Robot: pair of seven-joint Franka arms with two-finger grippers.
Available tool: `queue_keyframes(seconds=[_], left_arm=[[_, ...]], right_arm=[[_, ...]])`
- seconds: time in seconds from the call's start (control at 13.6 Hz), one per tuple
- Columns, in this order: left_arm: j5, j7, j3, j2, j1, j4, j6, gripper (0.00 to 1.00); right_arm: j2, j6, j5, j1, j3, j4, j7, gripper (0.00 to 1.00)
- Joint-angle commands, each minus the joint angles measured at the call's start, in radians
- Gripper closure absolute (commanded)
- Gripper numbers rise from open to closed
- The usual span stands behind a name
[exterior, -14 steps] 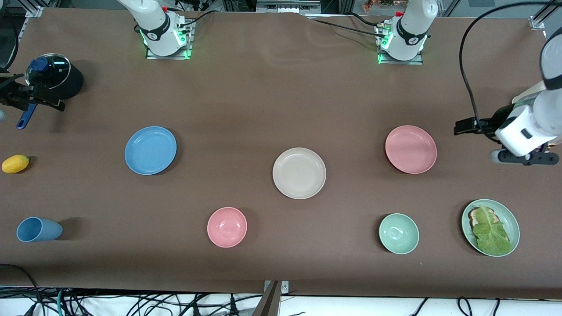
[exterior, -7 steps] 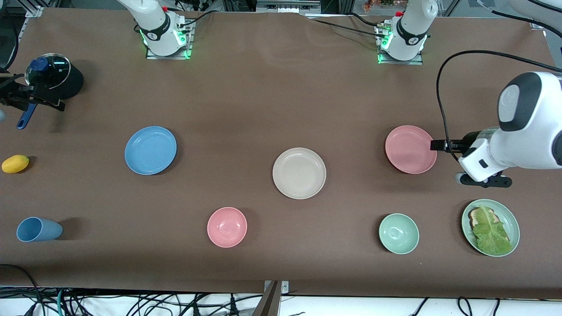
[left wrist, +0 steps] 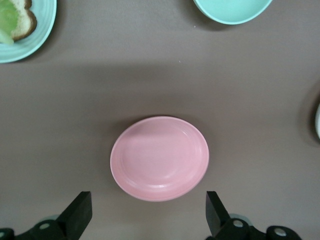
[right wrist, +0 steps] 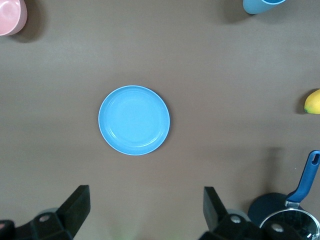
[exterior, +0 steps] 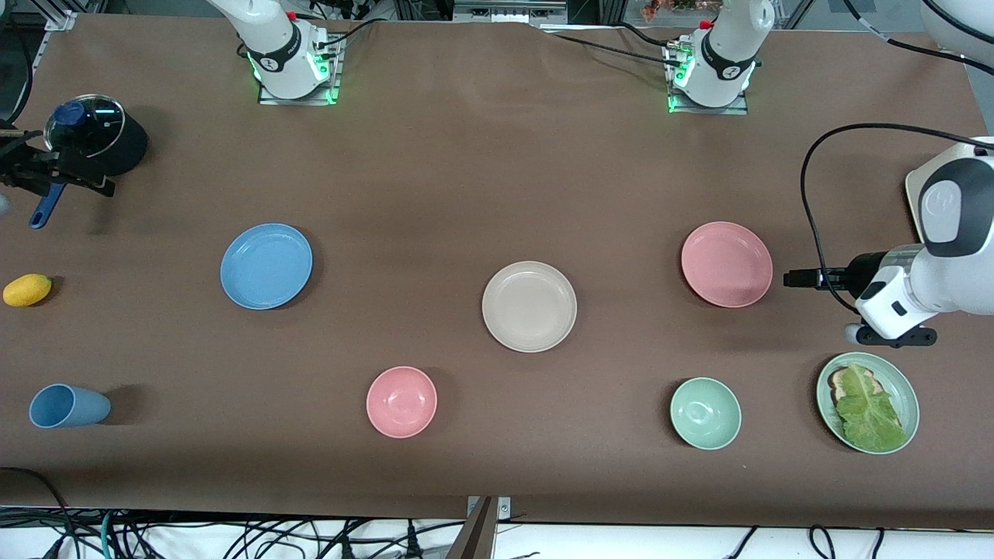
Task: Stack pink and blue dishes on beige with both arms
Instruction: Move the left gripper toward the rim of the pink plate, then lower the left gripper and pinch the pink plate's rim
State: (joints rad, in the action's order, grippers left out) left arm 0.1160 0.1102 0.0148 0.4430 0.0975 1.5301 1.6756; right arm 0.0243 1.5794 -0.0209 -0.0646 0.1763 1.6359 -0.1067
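The beige plate (exterior: 529, 306) lies mid-table. The pink plate (exterior: 727, 264) (left wrist: 159, 158) lies toward the left arm's end, the blue plate (exterior: 266, 266) (right wrist: 134, 120) toward the right arm's end. My left gripper (exterior: 789, 278) (left wrist: 147, 212) hangs open over the table just beside the pink plate's rim, holding nothing. At the right arm's end my right gripper (exterior: 102, 184) (right wrist: 144, 206) waits high up, open and empty, over the pot, with the blue plate in its wrist view.
A pink bowl (exterior: 401, 401), a green bowl (exterior: 705, 413) and a pale green plate with lettuce (exterior: 867, 401) stand nearer the front camera. A blue cup (exterior: 66, 405), a lemon (exterior: 27, 289) and a lidded pot (exterior: 93, 133) sit at the right arm's end.
The left arm swung in toward the pink plate, then drew back a little; its gripper now hangs beside the plate's rim. The right arm and all the dishes have not moved.
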Motion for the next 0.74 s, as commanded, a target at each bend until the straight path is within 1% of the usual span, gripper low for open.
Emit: queue_keyframes(seconds=[0.0, 0.22, 0.44, 0.66], left_arm=[[0.062, 0.1, 0.002, -0.024, 0.048, 0.117, 0.094, 0.0], [0.067, 0.146, 0.002, -0.026, 0.067, 0.176, 0.154, 0.0], [0.082, 0.17, 0.002, -0.061, 0.073, 0.28, 0.255, 0.0], [0.126, 0.27, 0.0, -0.078, 0.108, 0.378, 0.357, 0.0]], right_arm=[[0.005, -0.021, 0.006, -0.001, 0.005, -0.022, -0.013, 0.0], [0.006, -0.022, 0.007, -0.001, 0.005, -0.022, -0.013, 0.0], [0.006, -0.024, 0.006, -0.001, 0.008, -0.021, -0.013, 0.0], [0.005, -0.029, 0.006, -0.001, 0.008, -0.021, -0.013, 0.0]])
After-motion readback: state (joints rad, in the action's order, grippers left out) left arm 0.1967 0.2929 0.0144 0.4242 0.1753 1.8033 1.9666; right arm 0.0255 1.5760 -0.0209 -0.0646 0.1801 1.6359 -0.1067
